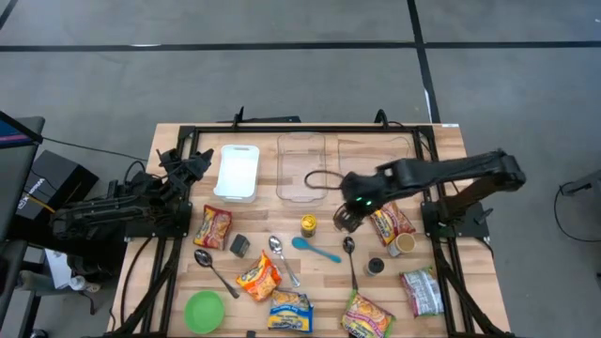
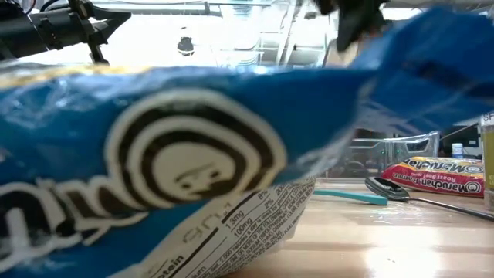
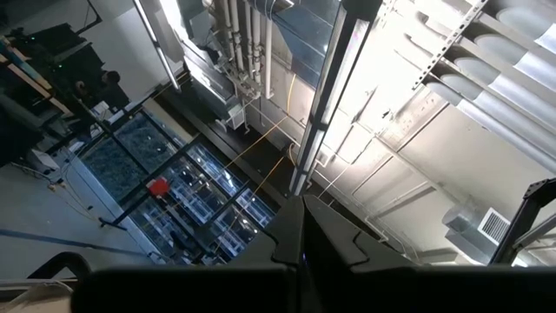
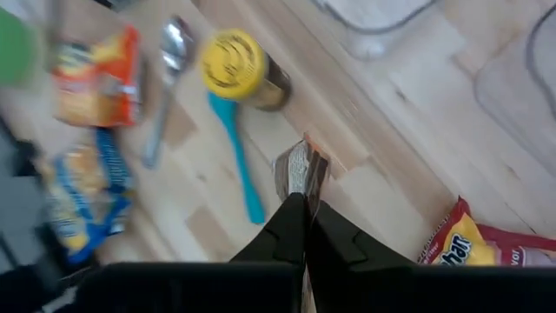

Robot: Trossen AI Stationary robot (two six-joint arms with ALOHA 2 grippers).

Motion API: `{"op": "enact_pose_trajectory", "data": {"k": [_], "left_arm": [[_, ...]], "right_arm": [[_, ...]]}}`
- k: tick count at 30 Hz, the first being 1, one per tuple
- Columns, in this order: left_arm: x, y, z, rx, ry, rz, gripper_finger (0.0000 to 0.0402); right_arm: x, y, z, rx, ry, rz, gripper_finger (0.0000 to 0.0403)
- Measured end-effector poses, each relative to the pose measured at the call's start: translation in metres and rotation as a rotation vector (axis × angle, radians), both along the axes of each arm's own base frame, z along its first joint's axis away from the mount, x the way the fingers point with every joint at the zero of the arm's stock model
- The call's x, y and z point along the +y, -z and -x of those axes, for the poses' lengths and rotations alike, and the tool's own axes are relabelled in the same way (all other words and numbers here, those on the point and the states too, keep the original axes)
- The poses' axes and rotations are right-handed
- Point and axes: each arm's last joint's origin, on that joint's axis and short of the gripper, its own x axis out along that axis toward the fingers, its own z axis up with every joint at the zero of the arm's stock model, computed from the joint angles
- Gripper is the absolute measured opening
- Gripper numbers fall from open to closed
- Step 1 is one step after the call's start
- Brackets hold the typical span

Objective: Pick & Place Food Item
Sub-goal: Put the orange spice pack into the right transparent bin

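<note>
1. The right arm is seen in the high view stretched from its base at the desk's [image 1: 451, 141] right edge toward the middle, with the right gripper [image 1: 346, 222] hanging near the yellow-lidded jar [image 1: 308, 224] and the black spoon [image 1: 349, 248].
2. In the right wrist view the right gripper's fingers [image 4: 300, 222] are shown clenched on a small foil packet [image 4: 300, 169], which is pinched at its lower end and held up above the wood.
3. The packet is located between the jar [image 4: 239, 68] and the red ramen pack [image 4: 473, 248], beside the teal spoon [image 4: 236, 152]; its printing cannot be read.
4. The left arm is folded at the desk's left edge, with the left gripper [image 1: 192, 167] beside the white lidded container [image 1: 237, 172].
5. The left wrist view is pointed up at ceiling pipes and beams, and the left gripper's fingers [image 3: 304, 248] are pressed together with nothing between them.
6. The low view is mostly blocked by a blue ramen pack [image 2: 170, 162] lying close to the lens; a red ramen pack [image 2: 436, 174], a spoon bowl [image 2: 384, 187] and a teal handle [image 2: 351, 196] can be made out past it.
7. In the low view the held packet cannot be made out, and the right arm is cut off at the top edge.
</note>
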Motion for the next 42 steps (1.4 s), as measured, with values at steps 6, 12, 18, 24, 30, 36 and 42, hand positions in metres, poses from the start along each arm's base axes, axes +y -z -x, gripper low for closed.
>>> {"op": "enact_pose_trajectory", "data": {"k": [6, 12, 18, 24, 30, 36, 42], "left_arm": [[0.0, 0.0, 0.0, 0.0, 0.0, 0.0, 0.0002], [0.0, 0.0, 0.0, 0.0, 0.0, 0.0, 0.0002], [0.0, 0.0, 0.0, 0.0, 0.0, 0.0, 0.0002], [0.0, 0.0, 0.0, 0.0, 0.0, 0.0, 0.0002], [0.0, 0.0, 0.0, 0.0, 0.0, 0.0, 0.0002], [0.0, 0.0, 0.0, 0.0, 0.0, 0.0, 0.0002], [0.0, 0.0, 0.0, 0.0, 0.0, 0.0, 0.0002]], "right_arm": [[-0.015, -0.04, 0.037, -0.179, 0.094, 0.041, 0.0], [-0.035, -0.067, 0.072, -0.316, 0.244, 0.103, 0.0], [-0.059, -0.077, 0.091, -0.367, 0.383, 0.134, 0.0], [-0.084, -0.074, 0.093, -0.333, 0.499, 0.154, 0.0], [-0.108, -0.062, 0.082, -0.247, 0.499, 0.165, 0.0], [-0.134, -0.041, 0.065, -0.116, 0.504, 0.147, 0.0], [-0.155, -0.014, 0.043, 0.0, 0.481, 0.105, 0.0]]}}
